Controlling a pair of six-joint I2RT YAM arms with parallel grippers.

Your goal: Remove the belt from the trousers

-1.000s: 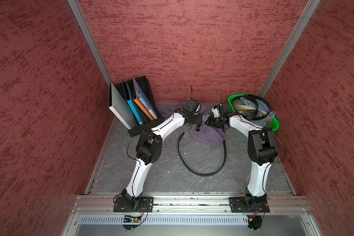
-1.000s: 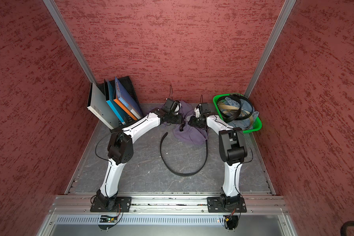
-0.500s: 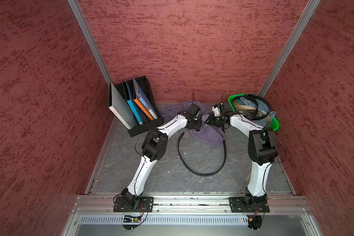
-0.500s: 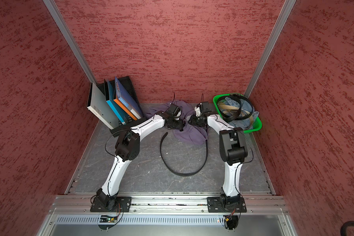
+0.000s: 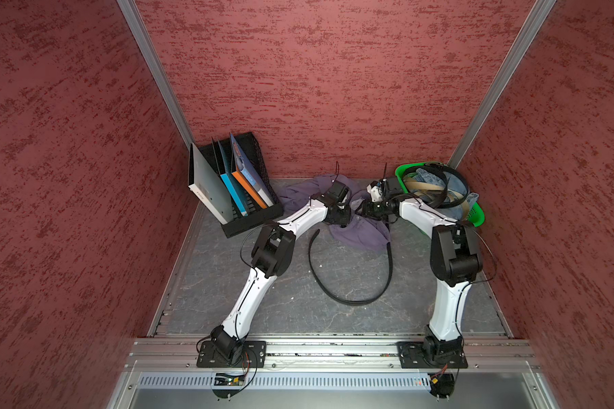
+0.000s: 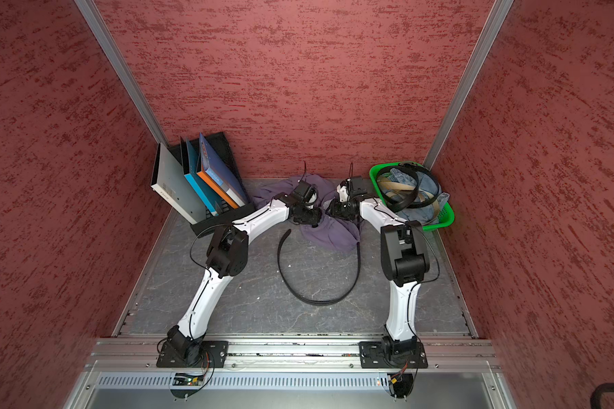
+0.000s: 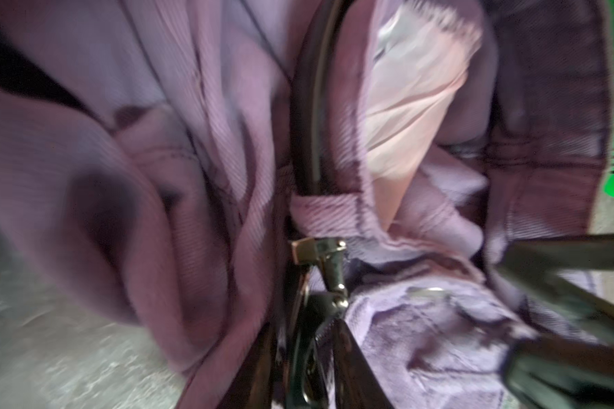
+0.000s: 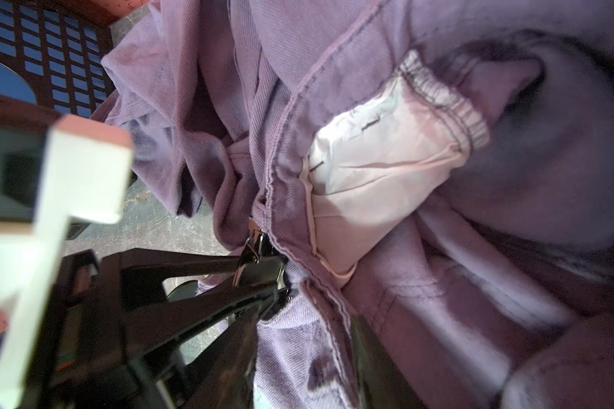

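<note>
The step in hand is feeding the belt out through a loop, judging by where my claws sit. In both top views the trousers [image 5: 358,237] lie bunched at 12 o'clock on the table [image 5: 263,311]. The belt [image 5: 390,265] sweeps out from under them toward 6 o'clock in a wide U and curls back up. One end lies bare at about 8 o'clock of the heap.

My left claw [image 8: 263,272] is closing on the belt at its buckle [image 7: 319,262]. The buckle sits just short of a loop [image 7: 325,216], and the strap runs on through it. My right claw [image 5: 366,209] is just beside it with its fingers apart and purple cloth between them. Whether they bite the cloth I cannot tell.

Next, I think, the right must pin the waistband while the left draws the buckle away from the loop, along the strap's own line. A crooked pull would likely jam it.

The belt is a plain, glossy black strap, narrow and limp. The trousers are soft ribbed purple with a pale lining [image 8: 380,159] turned out.
</note>
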